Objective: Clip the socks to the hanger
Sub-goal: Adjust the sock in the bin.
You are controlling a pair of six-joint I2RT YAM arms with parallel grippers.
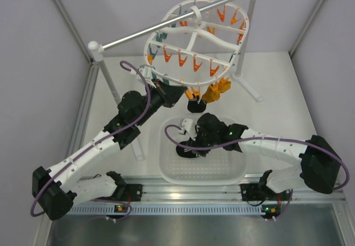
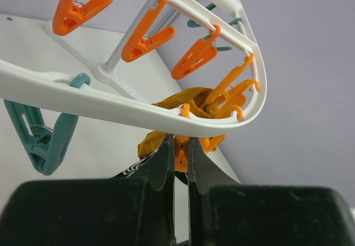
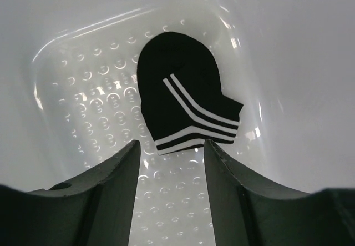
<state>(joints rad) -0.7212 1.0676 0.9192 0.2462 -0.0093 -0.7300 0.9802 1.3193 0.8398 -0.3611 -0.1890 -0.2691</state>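
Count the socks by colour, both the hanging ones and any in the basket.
Mustard-orange fabric socks: 2, both hanging from the white plastic oval hanger.
Black fabric socks with white stripes: 2, one hanging, one in the white perforated plastic basket.
Total: 4 socks.

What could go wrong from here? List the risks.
1. The open right gripper hangs over the flat black striped sock; closing may scrape the basket or miss the fabric.
2. The left gripper pinches an orange clothespin on the hanger, which might swing.
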